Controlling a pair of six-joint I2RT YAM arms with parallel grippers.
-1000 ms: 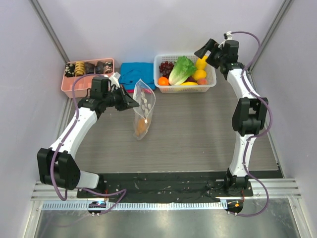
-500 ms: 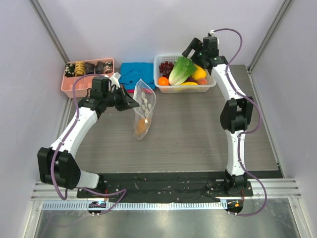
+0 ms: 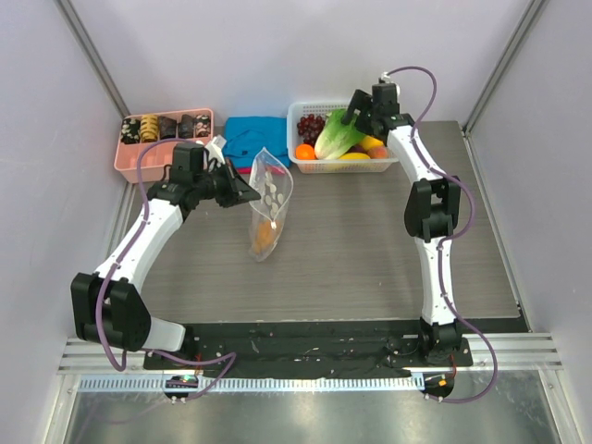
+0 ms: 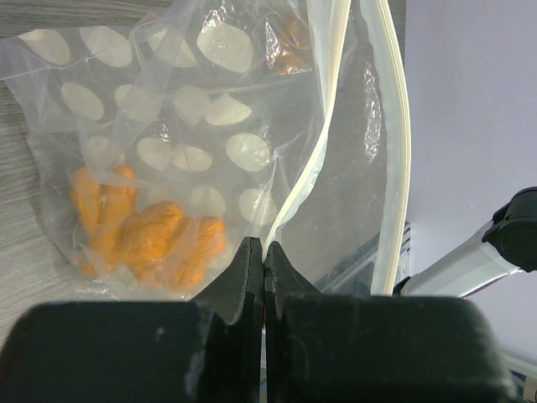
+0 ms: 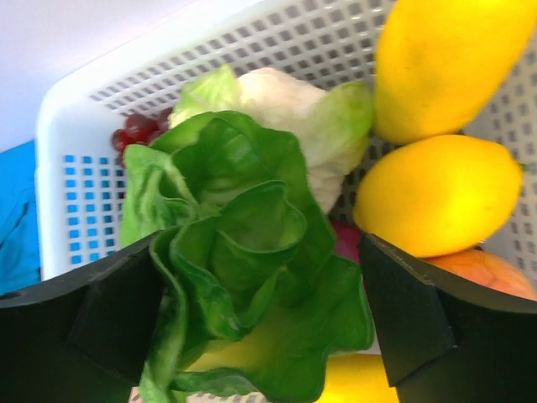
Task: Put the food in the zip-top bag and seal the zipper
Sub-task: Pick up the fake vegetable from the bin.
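Observation:
The zip-top bag (image 3: 270,199) stands on the table with an orange knobbly piece (image 3: 265,237) inside. My left gripper (image 3: 242,191) is shut on the bag's mouth edge and holds it up. In the left wrist view the gripper (image 4: 264,250) pinches one zipper (image 4: 321,155) strip. The other strip (image 4: 396,143) hangs apart, so the mouth is open. The orange piece (image 4: 143,242) lies at the bag's bottom. My right gripper (image 3: 356,115) is open over the white basket (image 3: 298,159). In the right wrist view the gripper (image 5: 260,256) has a finger on each side of the green lettuce (image 5: 243,210).
The basket (image 5: 92,180) also holds yellow fruits (image 5: 443,195), an orange fruit (image 3: 305,151) and dark red grapes (image 5: 141,131). A pink tray (image 3: 139,164) of dark snack pieces stands at the back left. A blue cloth (image 3: 252,137) lies between tray and basket.
My right arm has swung left from the basket's right end to over the lettuce and come down around it. The left gripper and bag have not moved.

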